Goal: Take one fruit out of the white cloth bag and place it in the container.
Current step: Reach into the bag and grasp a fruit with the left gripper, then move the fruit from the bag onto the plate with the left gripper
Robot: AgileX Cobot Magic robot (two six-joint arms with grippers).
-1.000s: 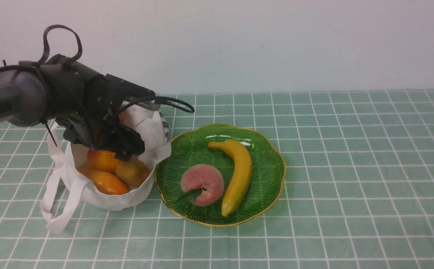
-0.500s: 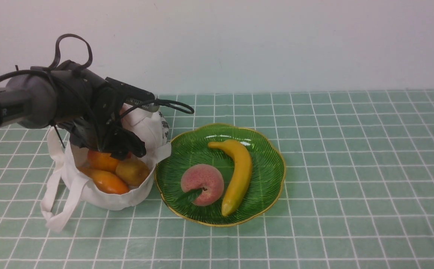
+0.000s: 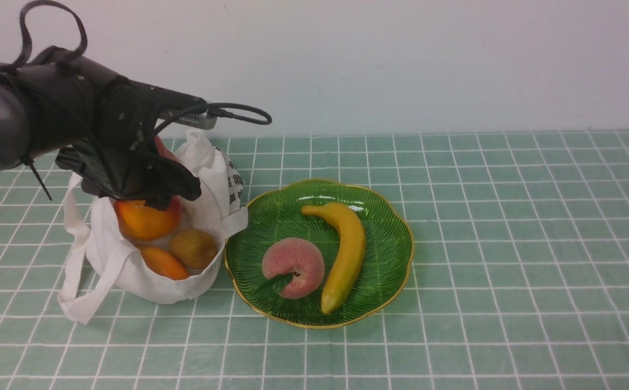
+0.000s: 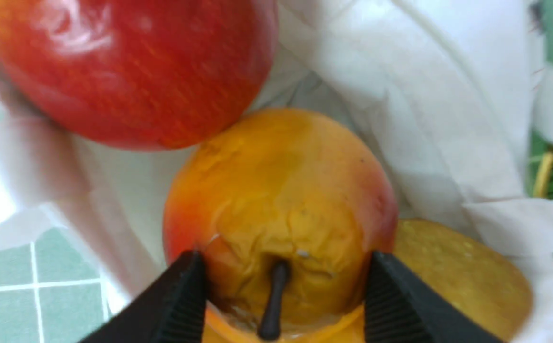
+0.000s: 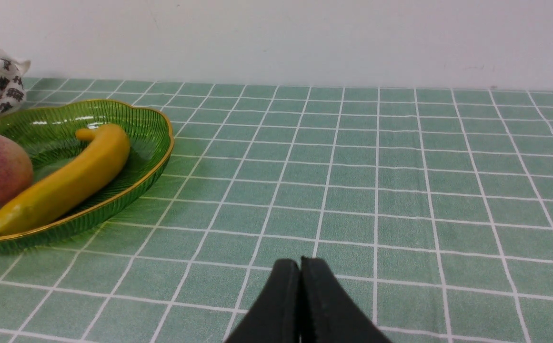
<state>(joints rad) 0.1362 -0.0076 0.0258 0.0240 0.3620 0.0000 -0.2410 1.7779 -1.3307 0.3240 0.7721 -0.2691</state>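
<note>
Open, grid-patterned tabletop (image 3: 531, 244) extends to the right of the green plate (image 3: 390, 271), offering unobstructed passage up to the wall (image 3: 433, 65). On the plate, a peach (image 3: 293, 265) and a banana (image 3: 345, 254) occupy the middle, with bare glass on either side of the pair. The white cloth bag (image 3: 146, 284) meets the plate's left rim, its folded edge and raised side forming a barrier between the two interiors.

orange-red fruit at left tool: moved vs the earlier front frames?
Yes. In the front view the orange-red fruit has risen with the left tool, away from the brown fruit in the bag.
</note>
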